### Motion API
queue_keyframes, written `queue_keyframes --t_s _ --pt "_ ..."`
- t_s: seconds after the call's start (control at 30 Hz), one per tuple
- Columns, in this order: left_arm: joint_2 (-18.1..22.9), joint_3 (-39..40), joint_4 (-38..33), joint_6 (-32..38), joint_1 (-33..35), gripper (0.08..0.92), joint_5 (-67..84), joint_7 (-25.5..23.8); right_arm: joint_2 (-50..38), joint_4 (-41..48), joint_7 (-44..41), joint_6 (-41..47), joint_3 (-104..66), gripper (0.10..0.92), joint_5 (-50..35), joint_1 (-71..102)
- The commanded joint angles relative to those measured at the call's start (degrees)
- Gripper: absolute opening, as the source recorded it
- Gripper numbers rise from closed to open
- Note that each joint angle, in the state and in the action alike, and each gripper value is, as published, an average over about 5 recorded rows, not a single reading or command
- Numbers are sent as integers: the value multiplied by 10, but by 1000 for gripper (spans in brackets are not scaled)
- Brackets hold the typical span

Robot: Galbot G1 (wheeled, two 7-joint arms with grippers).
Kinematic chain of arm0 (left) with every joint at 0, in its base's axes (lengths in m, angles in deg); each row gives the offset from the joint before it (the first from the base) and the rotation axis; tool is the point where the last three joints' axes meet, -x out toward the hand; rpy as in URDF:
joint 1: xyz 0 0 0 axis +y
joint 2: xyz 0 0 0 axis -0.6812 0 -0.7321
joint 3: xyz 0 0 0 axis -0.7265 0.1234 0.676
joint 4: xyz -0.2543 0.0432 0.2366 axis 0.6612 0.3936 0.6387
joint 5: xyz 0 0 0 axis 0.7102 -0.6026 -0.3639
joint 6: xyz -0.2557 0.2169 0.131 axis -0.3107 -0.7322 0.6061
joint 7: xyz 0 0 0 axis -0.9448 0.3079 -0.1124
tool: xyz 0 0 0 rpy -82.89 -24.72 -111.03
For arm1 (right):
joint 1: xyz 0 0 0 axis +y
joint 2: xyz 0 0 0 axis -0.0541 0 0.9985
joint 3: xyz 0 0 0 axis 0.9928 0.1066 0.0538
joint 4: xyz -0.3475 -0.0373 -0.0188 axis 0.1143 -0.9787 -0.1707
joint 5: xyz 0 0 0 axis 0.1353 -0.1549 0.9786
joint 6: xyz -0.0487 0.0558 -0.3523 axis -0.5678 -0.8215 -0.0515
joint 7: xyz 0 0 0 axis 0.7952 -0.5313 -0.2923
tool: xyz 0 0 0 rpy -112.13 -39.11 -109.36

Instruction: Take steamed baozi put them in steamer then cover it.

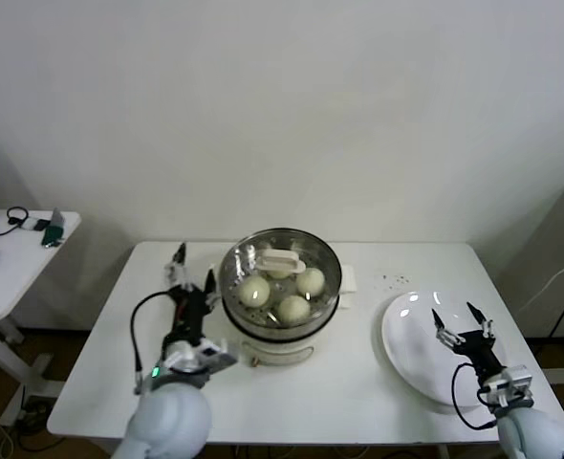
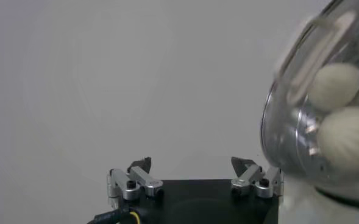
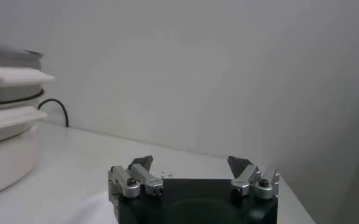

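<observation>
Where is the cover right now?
In the head view, the cover sits on the steamer at table centre, over the baozi, right of the open left pincer.

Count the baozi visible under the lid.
4. Under the cover in the steamer: one baozi on the robot's left, one at the near side, one on the right, one at the back, partly hidden by the handle.

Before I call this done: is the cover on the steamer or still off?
On. The cover sits over the steamer, baozi visible through the glass; both claws are open and clear of it.
</observation>
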Motion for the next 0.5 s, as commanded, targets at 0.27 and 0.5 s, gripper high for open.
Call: queue_keyframes --t_s 0.27,0.5 --pt "81 -247 81 472 193 823 508 145 -3 -36 -7 -10 6 823 -32 28" --pt "82 -245 177 543 217 823 546 135 0 -33 -18 -20 11 823 -23 30"
